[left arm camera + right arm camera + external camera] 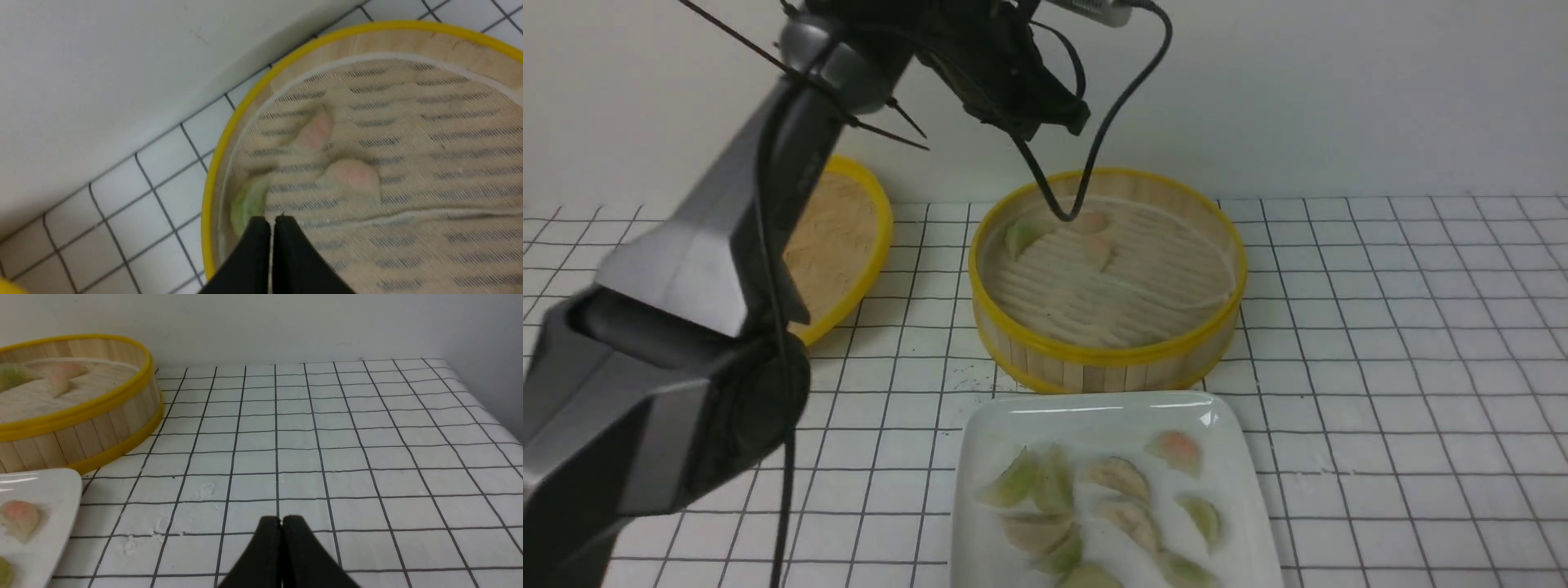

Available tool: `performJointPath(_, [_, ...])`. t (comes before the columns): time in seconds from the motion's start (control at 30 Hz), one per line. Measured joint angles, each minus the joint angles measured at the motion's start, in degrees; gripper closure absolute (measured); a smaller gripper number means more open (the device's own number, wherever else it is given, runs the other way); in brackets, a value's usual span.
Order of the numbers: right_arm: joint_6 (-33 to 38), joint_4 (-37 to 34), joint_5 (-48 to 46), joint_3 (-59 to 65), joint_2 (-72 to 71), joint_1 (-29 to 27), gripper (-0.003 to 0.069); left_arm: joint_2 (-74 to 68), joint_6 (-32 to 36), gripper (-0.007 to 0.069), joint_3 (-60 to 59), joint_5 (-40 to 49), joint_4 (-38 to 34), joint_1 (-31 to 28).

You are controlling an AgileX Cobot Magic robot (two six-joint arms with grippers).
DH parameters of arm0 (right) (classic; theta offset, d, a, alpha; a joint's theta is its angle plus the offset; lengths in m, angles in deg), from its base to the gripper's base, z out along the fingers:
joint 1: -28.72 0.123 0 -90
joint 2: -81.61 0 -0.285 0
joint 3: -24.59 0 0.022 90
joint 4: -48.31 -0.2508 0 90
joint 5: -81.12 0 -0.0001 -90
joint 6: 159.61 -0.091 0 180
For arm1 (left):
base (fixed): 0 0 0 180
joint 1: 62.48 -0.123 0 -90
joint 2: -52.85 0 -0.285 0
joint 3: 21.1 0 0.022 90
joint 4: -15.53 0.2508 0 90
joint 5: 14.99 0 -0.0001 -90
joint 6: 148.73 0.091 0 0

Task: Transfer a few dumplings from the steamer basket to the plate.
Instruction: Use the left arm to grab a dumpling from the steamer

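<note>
The left gripper (272, 220), jaws pressed together and holding nothing, hangs above the round bamboo steamer basket with yellow rims (222, 155). Just beside its tips lies a pale green crescent dumpling (245, 206), long axis following the basket wall. Two pinkish-orange dumplings (353, 175) lie just ahead (the nearer one crosswise to the fingers). The right gripper (282, 519), likewise closed and empty, hovers over the gridded white tablecloth (367, 449), with the white glossy square plate (49, 490) off toward the left arm's side.

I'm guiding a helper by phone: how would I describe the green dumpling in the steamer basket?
Find the round bamboo steamer basket with yellow rims, behind the white plate. Look along its far left inside edge: the green dumpling lies there. Its two neighbours are pinkish.
</note>
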Motion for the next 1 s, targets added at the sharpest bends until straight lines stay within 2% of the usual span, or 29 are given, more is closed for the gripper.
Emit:
performJointPath(0.07, [0.0,0.0,0.0,0.0,0.0,0.0,0.0675,-4.7,0.8,0.0631,4.8,0.0,0.2,0.0])
performJointPath(0.2, [0.0,0.0,0.0,0.0,0.0,0.0,0.0675,-9.5,1.0,0.0602,6.4,0.1,1.3,0.0])
performJointPath(0.3, [0.0,0.0,0.0,0.0,0.0,0.0,0.0675,-11.4,1.3,0.0524,6.4,0.2,2.9,0.0])
performJointPath(0.33, [0.0,0.0,0.0,0.0,0.0,0.0,0.0675,-11.6,1.3,0.0518,6.4,0.2,3.2,0.0])
performJointPath(0.43, [0.0,0.0,0.0,0.0,0.0,0.0,0.0675,-12.6,1.3,0.0419,6.4,-0.6,5.2,0.0])
performJointPath(0.53, [0.0,0.0,0.0,0.0,0.0,0.0,0.0675,-13.6,1.3,0.0342,6.5,-2.1,4.9,0.0])
performJointPath(0.6, [0.0,0.0,0.0,0.0,0.0,0.0,0.0675,-14.1,1.3,0.0316,6.5,-2.2,4.2,0.0])
performJointPath(0.73, [0.0,0.0,0.0,0.0,0.0,0.0,0.0675,-15.9,1.3,0.0302,6.5,-2.5,2.7,0.0])
performJointPath(1.0, [0.0,0.0,0.0,0.0,0.0,0.0,0.0675,-16.4,-2.3,0.0302,6.7,-2.9,5.7,0.1])
